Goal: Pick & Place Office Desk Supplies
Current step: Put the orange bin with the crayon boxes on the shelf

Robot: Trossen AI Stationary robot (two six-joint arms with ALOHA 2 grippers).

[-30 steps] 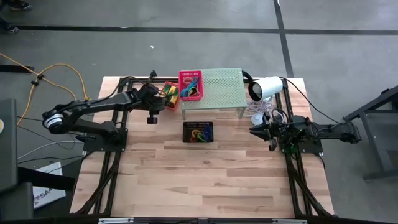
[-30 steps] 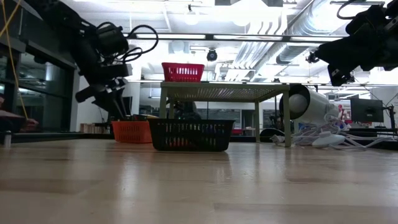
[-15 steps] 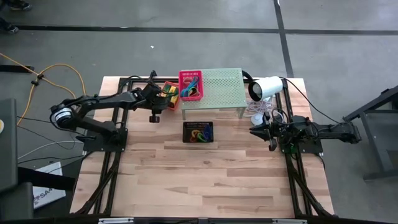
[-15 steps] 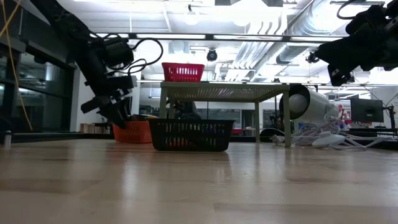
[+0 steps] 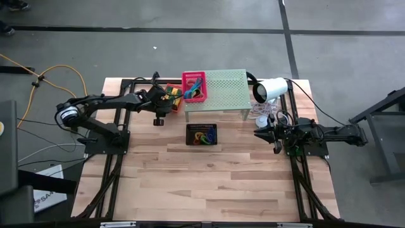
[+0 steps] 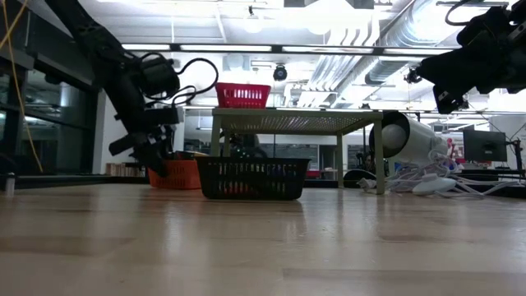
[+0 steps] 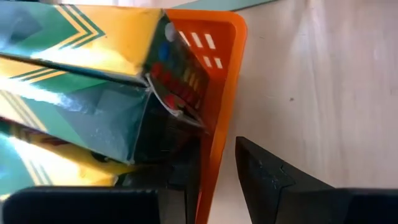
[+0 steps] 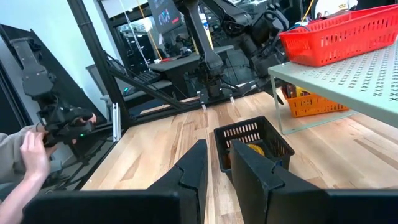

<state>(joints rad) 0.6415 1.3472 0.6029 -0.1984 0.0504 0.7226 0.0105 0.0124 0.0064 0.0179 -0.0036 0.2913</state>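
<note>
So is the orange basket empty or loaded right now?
Loaded: the orange basket holds yellow-and-green boxes, seen in the left wrist view.

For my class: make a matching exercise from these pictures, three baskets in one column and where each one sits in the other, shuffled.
Things:
1. red basket
2. black basket
3. orange basket

Places:
A. on the table in front of the shelf
B. on top of the shelf
C. beside the shelf, its wall between the left end effector's fingers

Pairs: 1-B, 2-A, 3-C
</note>
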